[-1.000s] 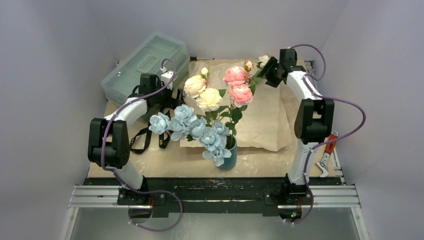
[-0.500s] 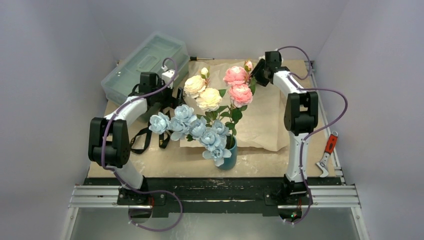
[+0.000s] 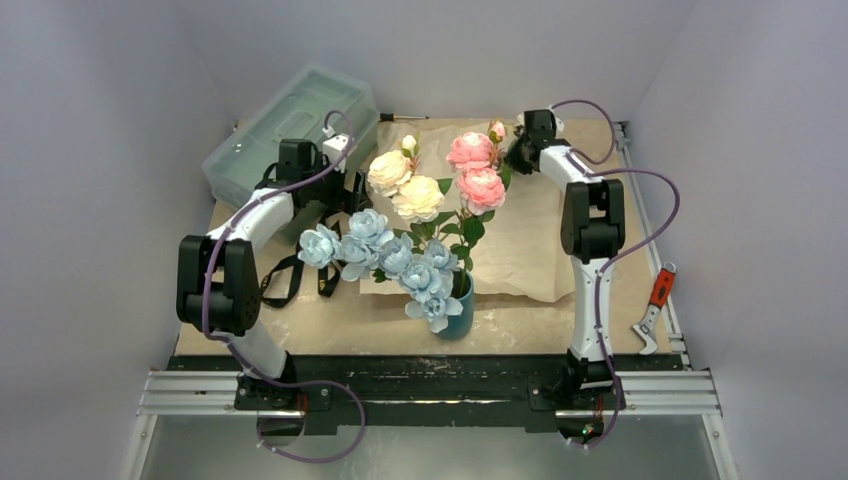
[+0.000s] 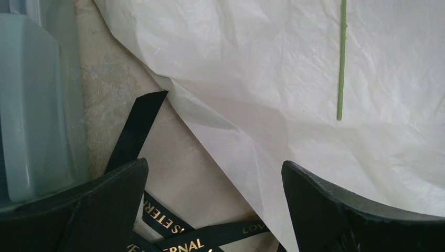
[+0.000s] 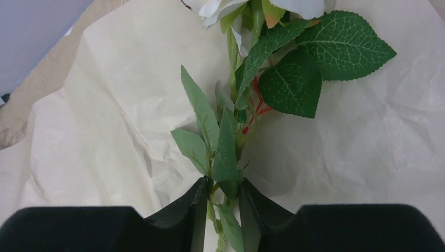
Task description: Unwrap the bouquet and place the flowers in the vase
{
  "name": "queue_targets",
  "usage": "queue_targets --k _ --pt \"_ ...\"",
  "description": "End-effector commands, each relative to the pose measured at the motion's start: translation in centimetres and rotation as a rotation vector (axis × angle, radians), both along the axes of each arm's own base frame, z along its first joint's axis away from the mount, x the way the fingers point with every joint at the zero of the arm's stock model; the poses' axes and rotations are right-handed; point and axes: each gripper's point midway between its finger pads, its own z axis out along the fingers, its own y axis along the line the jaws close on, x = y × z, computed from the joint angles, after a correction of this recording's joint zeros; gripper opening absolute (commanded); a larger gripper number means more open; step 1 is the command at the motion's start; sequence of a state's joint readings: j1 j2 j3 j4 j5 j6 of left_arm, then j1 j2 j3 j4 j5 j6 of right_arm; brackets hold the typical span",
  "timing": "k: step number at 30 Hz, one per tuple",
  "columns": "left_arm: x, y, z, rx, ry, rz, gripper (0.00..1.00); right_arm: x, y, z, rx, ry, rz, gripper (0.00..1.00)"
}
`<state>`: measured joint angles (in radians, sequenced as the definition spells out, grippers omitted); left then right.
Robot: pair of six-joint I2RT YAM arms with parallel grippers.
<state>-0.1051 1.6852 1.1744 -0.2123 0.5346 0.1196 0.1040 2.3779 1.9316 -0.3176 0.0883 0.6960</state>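
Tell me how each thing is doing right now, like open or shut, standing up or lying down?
Vase: upright, holding flowers.
Wrapping paper: unfolded, spread flat.
Ribbon: untied, lying loose.
Toolbox: lid shut.
Left gripper: open, empty.
Right gripper: closing on the white rose stem.

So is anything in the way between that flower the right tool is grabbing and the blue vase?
Yes: the pink peonies already in the vase crowd the way between it and the white rose stem in the right tool.
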Motion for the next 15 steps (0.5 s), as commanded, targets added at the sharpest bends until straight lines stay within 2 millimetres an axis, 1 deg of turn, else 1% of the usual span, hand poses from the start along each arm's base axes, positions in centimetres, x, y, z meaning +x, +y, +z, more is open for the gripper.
queue_targets --k 1,5,8,14,15 --pt "1.1 -0.3 3.5 -0.013 -0.082 -0.007 1.00 1.8 0.0 3.5 -0.008 -0.097 -0.020 0.25" --pt "1.2 -0.1 3.7 -0.006 -0.087 0.002 1.00 1.7 0.5 5.7 0.031 -0.124 -0.016 0.10" --pt "1.2 -0.1 3.8 -0.008 -0.088 0.004 1.00 1.6 0.7 8.1 0.061 -0.156 -0.016 0.00" --pt "1.2 -0.4 3.8 -0.024 -0.086 0.000 1.00 0.5 0.3 14.1 0.129 -0.242 -0.014 0.00" --pt "1.2 -0.4 3.8 -0.028 -0.087 -0.001 1.00 0.2 0.1 15.8 0.131 -0.274 -0.011 0.00"
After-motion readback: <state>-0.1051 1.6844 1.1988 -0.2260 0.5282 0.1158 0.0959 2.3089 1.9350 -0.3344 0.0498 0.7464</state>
